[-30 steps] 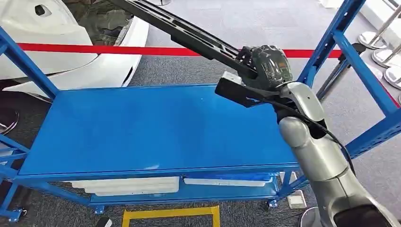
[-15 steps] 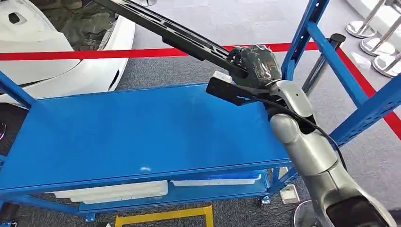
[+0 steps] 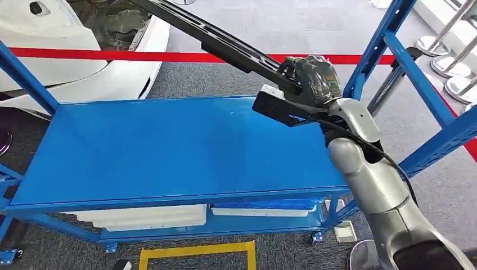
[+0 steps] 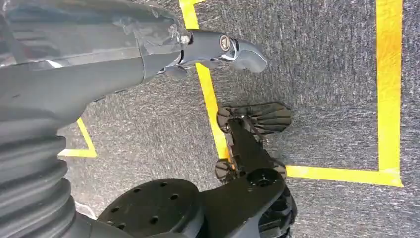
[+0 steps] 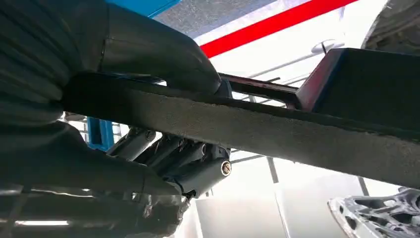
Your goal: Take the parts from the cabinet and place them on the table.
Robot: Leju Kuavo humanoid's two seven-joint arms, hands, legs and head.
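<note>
above blue table (image 3: 169, 152), long black part (image 3: 225, 42), seemingly ribbed

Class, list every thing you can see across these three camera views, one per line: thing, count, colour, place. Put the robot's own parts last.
long part: one, black, held up over the shelf's far right, running off to the upper left
shelf rack: one, blue, in front of the robot
flat trays: several, white and blue, on the rack's lower level
car body: one, white, behind the rack at left
barrier tape: one, red, stretched behind the rack
floor marking: yellow lines, on the grey carpet
stanchion bases: several, silver, far right
right hand: one, dark, grips the long part
left hand: one, grey, hanging over the floor, holding nothing
</note>
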